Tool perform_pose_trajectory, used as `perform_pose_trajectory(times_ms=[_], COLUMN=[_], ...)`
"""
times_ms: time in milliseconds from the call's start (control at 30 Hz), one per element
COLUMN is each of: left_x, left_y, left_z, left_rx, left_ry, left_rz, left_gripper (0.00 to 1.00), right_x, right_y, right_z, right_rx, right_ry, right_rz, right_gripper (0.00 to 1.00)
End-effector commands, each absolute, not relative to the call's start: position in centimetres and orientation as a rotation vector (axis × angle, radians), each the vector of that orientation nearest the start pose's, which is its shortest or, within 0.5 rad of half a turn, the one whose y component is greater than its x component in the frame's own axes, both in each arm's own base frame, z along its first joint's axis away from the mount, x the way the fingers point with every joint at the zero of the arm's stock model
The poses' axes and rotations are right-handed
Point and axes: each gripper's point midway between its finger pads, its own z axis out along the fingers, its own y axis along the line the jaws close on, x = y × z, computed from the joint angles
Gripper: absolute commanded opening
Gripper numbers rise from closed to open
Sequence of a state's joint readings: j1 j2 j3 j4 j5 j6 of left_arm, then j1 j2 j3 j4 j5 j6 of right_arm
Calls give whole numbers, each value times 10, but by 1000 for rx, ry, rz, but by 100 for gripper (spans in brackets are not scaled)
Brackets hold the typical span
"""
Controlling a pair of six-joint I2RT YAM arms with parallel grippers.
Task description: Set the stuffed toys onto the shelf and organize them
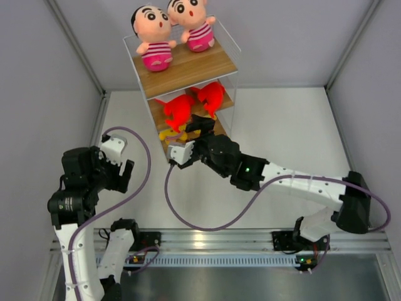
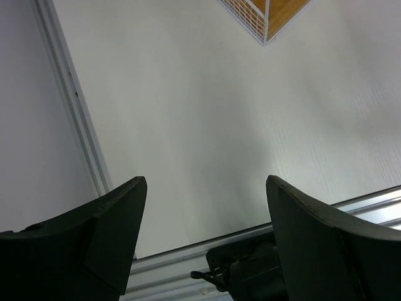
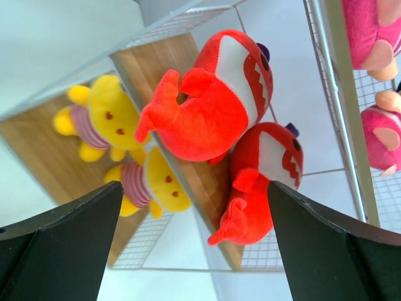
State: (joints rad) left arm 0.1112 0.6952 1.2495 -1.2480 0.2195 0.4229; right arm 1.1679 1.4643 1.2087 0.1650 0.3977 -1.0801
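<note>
The shelf [image 1: 200,66] stands at the back of the table. Two boy dolls [image 1: 153,37] [image 1: 195,25] sit on its top board. Below them, two red sharks [image 3: 207,106] [image 3: 263,182] lie on the middle board. Two yellow dolls [image 3: 103,116] [image 3: 150,185] rest on the bottom board. My right gripper [image 3: 194,188] is open and empty just in front of the shelf [image 3: 150,69], level with the lower tiers. My left gripper [image 2: 207,182] hangs open and empty over bare table at the near left, with a corner of the shelf [image 2: 276,15] far ahead.
An aluminium rail [image 1: 213,238] runs along the near edge by the arm bases. Purple cables [image 1: 188,213] loop over the table between the arms. Grey walls close in the left, right and back sides.
</note>
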Motion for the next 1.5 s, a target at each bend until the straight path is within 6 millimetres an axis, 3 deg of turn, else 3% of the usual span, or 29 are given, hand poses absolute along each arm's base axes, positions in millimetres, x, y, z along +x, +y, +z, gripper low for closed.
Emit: perform_pose_trajectory(times_ms=[0,33,67,133,233,267,333,367,433,467,533,567,667,767,867,1000,1233,1467], left_x=[170,171,171,173,175,175,176,178,178,179,179,179,178,178,182,188,195,197], left_y=[-6,-6,-7,-7,-7,-7,-5,-4,0,3,6,10,16,20,29,34,42,45], left_z=[277,275,269,266,255,247,242,240,228,226,215,212,201,188,179,169,156,141], left_rx=[479,477,477,473,465,460,450,442,429,414,404,394,375,361,330,311,280,299], left_ry=[2146,2148,2161,2163,2184,2203,2210,2213,2239,2240,2264,2272,2284,2303,2317,2317,2320,2335], left_rz=[34,32,25,20,5,-3,5,12,32,47,63,84,121,147,197,223,272,288], left_gripper=[83,83,83,83,83,83,83,83,83,83,83,83,83,83,84,85,85,85], right_x=[231,225,224,219,235,252,265,283,294,310,320,325,323,321,321,318,319,320], right_y=[364,352,338,317,279,251,222,190,154,114,78,41,-4,-24,-28,-30,-26,-25], right_z=[343,328,330,307,280,268,245,238,215,208,191,185,171,164,163,162,179,176], right_rx=[-1327,-1378,-1349,-1313,-1109,-1002,-777,-592,-297,-88,154,318,582,693,680,652,597,583], right_ry=[1137,1211,1260,1445,1742,1859,2035,2110,2231,2262,2304,2301,2283,2252,2241,2226,2092,2058], right_rz=[88,110,136,212,300,271,289,253,247,201,177,99,15,-14,-41,-54,12,24], right_gripper=[99,99,99,99,99,99,99,99,99,99,99,99,99,99,99,99,99,99])
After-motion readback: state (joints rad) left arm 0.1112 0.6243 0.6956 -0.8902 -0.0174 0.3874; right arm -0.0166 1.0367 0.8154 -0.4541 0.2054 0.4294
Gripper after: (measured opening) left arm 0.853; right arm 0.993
